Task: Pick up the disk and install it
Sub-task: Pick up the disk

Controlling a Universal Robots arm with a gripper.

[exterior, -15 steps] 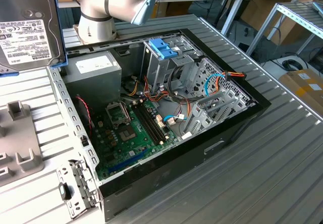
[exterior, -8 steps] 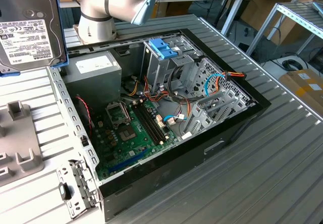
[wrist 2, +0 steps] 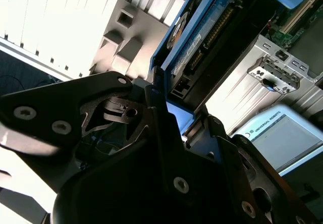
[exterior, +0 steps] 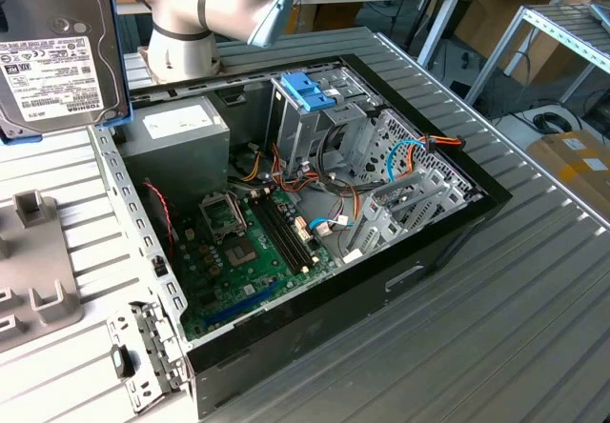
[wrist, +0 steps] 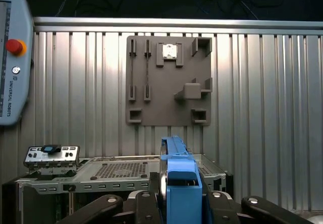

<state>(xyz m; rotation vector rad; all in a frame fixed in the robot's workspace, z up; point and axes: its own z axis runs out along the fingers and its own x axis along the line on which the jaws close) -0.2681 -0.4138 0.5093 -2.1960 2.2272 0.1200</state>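
Note:
The disk [exterior: 57, 51], grey metal with a white label and a light-blue carrier, hangs upright in the air at the exterior view's upper left, above the table and left of the open computer case [exterior: 315, 213]. In both wrist views I see it edge-on. My gripper [wrist: 179, 206] is shut on the disk [wrist: 179, 176], with a black finger [wrist: 144, 204] on each side. In the second wrist view the gripper [wrist 2: 184, 115] clamps the disk [wrist 2: 199, 40] at its near end. The upright drive cage [exterior: 315, 128] with a blue handle piece stands inside the case.
A grey holder plate [wrist: 169, 80] with slots lies on the ribbed metal table [exterior: 534, 299], also at the exterior view's left [exterior: 38, 271]. A teach pendant [wrist: 12, 57] lies beside it. The arm's base [exterior: 186, 37] stands behind the case. Cables and the motherboard [exterior: 257, 242] fill the case.

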